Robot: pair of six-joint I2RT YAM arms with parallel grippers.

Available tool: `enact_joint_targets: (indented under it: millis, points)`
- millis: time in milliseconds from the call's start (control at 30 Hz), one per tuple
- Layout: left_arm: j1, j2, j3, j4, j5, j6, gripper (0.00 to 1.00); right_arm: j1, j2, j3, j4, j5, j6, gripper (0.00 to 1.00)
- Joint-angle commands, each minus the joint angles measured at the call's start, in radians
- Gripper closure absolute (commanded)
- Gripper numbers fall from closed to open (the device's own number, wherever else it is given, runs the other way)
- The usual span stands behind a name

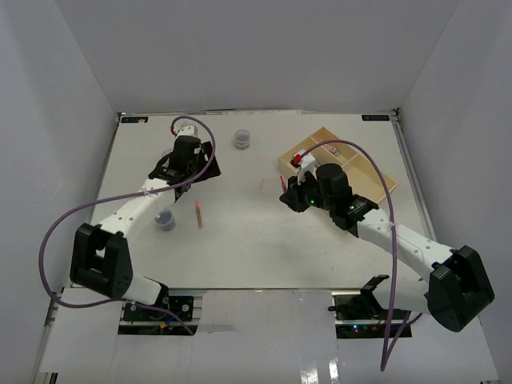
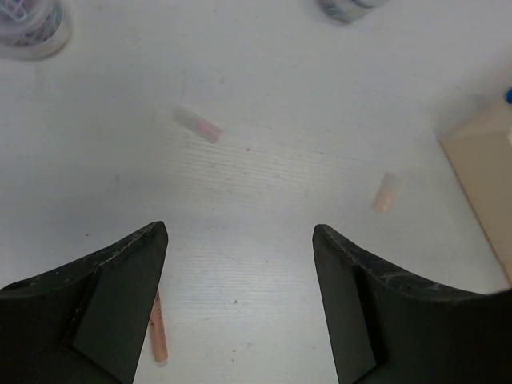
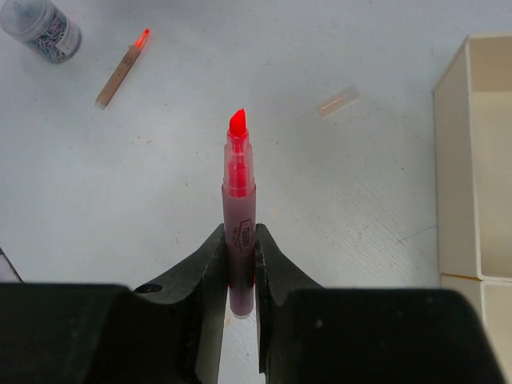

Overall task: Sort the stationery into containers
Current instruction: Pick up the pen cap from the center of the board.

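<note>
Bare bench (image 2: 264, 80) shows between the spread fingers of the left claw (image 2: 240, 232); ahead lie only a pale cap (image 2: 200, 126) and a second cap (image 2: 386, 192), both flat. An orange pen (image 2: 158, 328) lies just beside one finger, and two upright tubs (image 2: 28, 24) stand far ahead. The right claw (image 3: 240, 232), a red highlighter (image 3: 238, 172) jutting from its grip, has the wall of the tray (image 3: 450, 176) near on its right — leftward the bench is open, the pen and a tub (image 3: 44, 30) well off.

Matt surfaces, one glossy plastic.
The white desk (image 2: 264, 104) looks matt, faintly grained; left gripper (image 2: 240, 236) is dull, scuffed black plastic; red highlighter (image 3: 240, 192) is glossy translucent plastic; beige tray (image 3: 452, 160) is smooth.
</note>
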Motion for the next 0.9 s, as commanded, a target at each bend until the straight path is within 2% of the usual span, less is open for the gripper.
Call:
enact_joint_targets:
  millis: [0,100,133,200,433,867]
  points:
    - [0.032,0.105,0.091,-0.155,-0.043,-0.123,0.17,0.002,-0.033,-0.024,0.016,0.007,-0.02,0.92]
    - [0.036,0.241,0.211,-0.256,-0.097,-0.211,0.28,0.001,-0.044,-0.036,0.018,0.008,-0.029,0.92]
    - [0.036,0.275,0.245,-0.283,-0.121,-0.232,0.35,0.001,-0.044,-0.038,0.018,0.007,-0.03,0.92]
    - [0.041,0.371,0.337,-0.361,-0.143,-0.293,0.38,0.001,-0.047,-0.046,0.019,-0.001,-0.035,0.92]
    - [0.066,0.571,0.529,-0.51,-0.16,-0.442,0.38,0.001,-0.07,-0.081,0.051,-0.036,-0.035,0.92]
    - [0.122,0.714,0.669,-0.583,-0.137,-0.587,0.4,-0.001,-0.116,-0.134,0.088,-0.058,-0.041,0.92]
